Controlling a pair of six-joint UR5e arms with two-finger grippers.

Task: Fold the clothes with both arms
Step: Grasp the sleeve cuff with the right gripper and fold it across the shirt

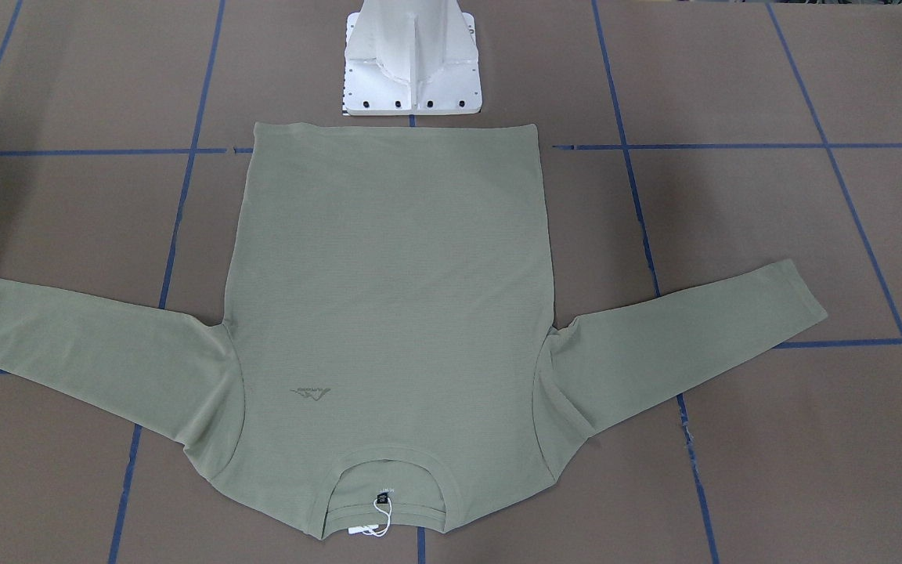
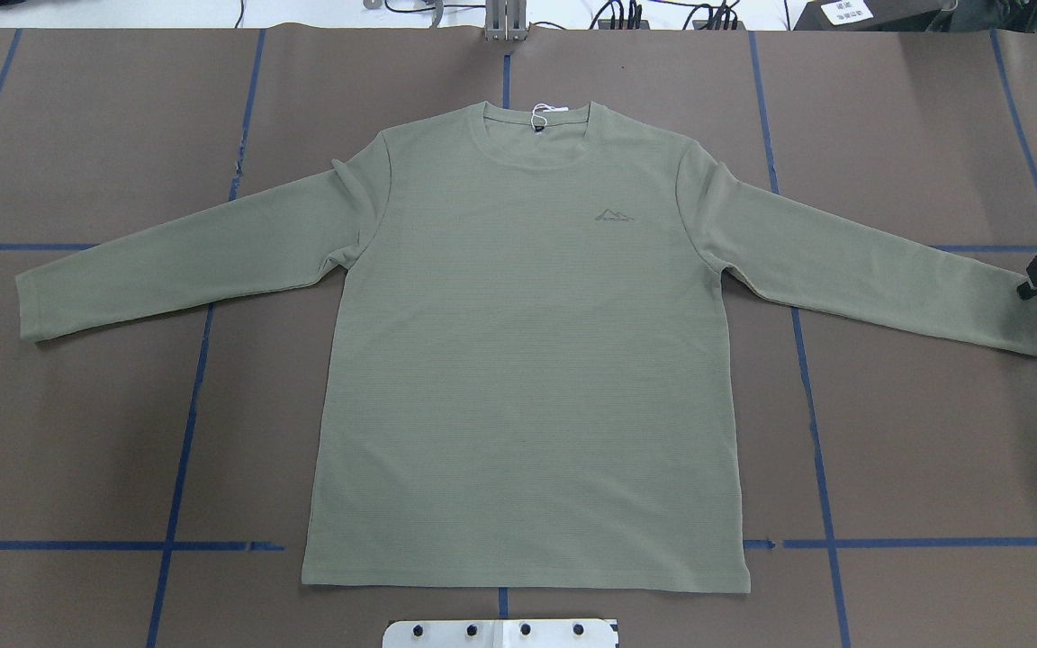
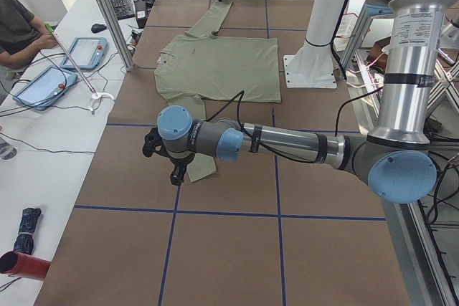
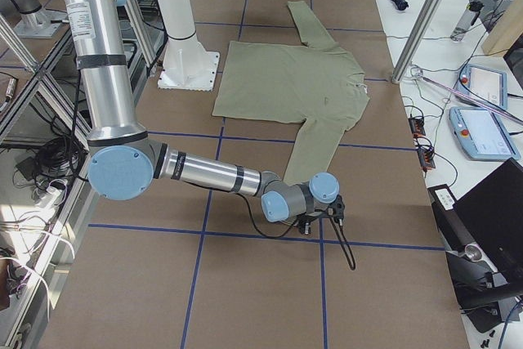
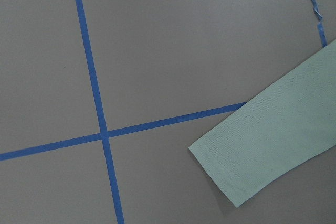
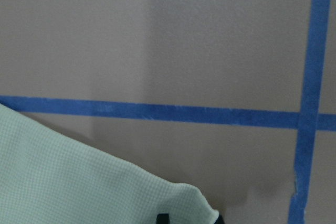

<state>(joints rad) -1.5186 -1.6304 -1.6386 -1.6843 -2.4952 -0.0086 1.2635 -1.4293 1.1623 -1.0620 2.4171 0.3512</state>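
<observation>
**Front-facing view:** The shirt (image 1: 388,274) is lying flat, front up, on the surface (image 1: 733,78). Its hem is lying just beside the base (image 1: 412,70), and its neckline is pointing away from the base. Both sleeves are spreading outward. The tag (image 1: 379,523) is resting inside the neckline.

**Overhead view:** The right hand (image 2: 1033,283) is entering at the right edge and touching the far corner of the right cuff (image 2: 1027,319). The left cuff (image 2: 37,306) is lying flat near the opposite edge.

**Left side view:** The left arm (image 3: 287,141) is reaching low across the surface. The left hand (image 3: 172,166) is hanging over the end of the left cuff. It is not touching the cloth, but how far it is opening cannot be told.

**Right side view:** The right arm (image 4: 204,176) is stretching low, with the right hand at the tip of the right cuff.

**Left wrist view:** The left cuff is occupying the lower right corner, near a crossing of blue tape (image 5: 100,129).

**Right wrist view:** The right cuff is filling the lower left. Two black fingertips (image 6: 163,217) are showing at the bottom edge. They are standing apart with the cuff corner between them, so the right hand is parted and not clamping the cloth.
</observation>
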